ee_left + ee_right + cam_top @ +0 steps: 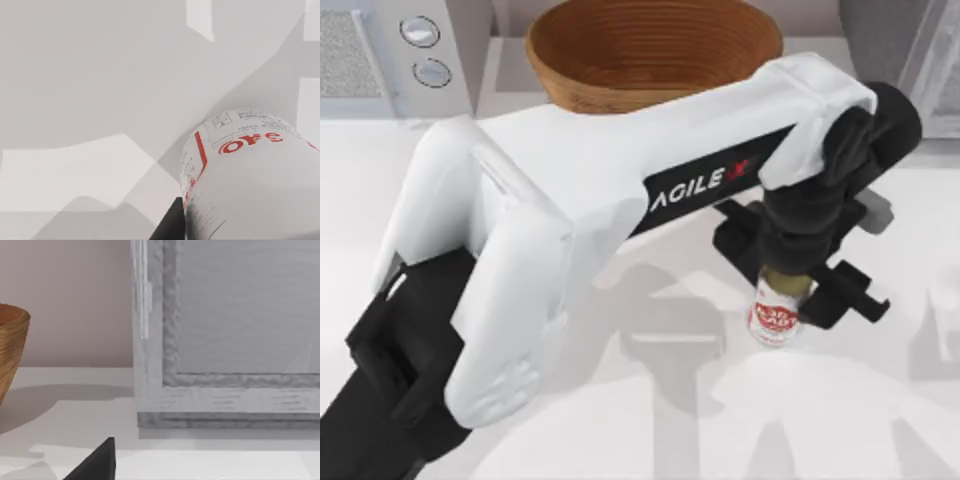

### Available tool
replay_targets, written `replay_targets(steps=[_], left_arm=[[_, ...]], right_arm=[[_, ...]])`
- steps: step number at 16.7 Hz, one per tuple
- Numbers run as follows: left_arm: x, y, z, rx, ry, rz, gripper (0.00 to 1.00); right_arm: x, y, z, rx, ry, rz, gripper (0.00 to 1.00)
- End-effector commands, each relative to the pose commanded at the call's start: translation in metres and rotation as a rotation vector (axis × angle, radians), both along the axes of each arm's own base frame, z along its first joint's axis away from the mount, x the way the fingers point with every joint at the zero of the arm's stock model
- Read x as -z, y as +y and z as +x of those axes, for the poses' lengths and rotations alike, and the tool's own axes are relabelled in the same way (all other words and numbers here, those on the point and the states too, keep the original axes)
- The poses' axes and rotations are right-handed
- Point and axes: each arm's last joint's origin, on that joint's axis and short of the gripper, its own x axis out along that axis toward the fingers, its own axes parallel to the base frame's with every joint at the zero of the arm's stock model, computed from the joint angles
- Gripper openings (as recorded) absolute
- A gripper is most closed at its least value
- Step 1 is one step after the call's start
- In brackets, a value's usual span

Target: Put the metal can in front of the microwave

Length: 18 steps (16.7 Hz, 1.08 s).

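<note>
Gold-lidded metal can [775, 322] stands right of centre on the bench [880, 420], the left end effector [790, 290] closed around its top. Keep it upright while carrying toward the microwave [380, 50] at far left.

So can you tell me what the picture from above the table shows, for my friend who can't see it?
A big white robot arm reaches across the pale table, its black left gripper coming down over a small upright metal can with a white and red label. At the back stand a brown wicker bowl and, in the left corner, a light grey microwave with two round dials.
</note>
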Motion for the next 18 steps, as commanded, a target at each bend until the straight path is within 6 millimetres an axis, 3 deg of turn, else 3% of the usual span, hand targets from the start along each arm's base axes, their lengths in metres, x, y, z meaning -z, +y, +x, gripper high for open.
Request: replay_targets(steps=[3, 8, 14, 16, 18], left_arm=[[-0.005, 0.0, 0.0, 0.002, 0.0, -0.001, 0.0], [-0.038, 0.0, 0.0, 0.0, -0.003, -0.004, 0.0], [-0.04, 0.001, 0.001, 0.0, -0.001, 0.0, 0.0], [-0.033, 0.014, 0.011, -0.039, 0.018, 0.04, 0.0], [-0.017, 0.042, 0.031, -0.116, 0.065, 0.118, 0.0]], right_arm=[[0.0, 0.0, 0.0, 0.0, 0.0, 0.0, 1.0], [0.0, 0.0, 0.0, 0.0, 0.0, 0.0, 1.0], [0.0, 0.0, 0.0, 0.0, 0.0, 0.0, 1.0], [0.0, 0.0, 0.0, 0.0, 0.0, 0.0, 1.0], [0.0, 0.0, 0.0, 0.0, 0.0, 0.0, 1.0]])
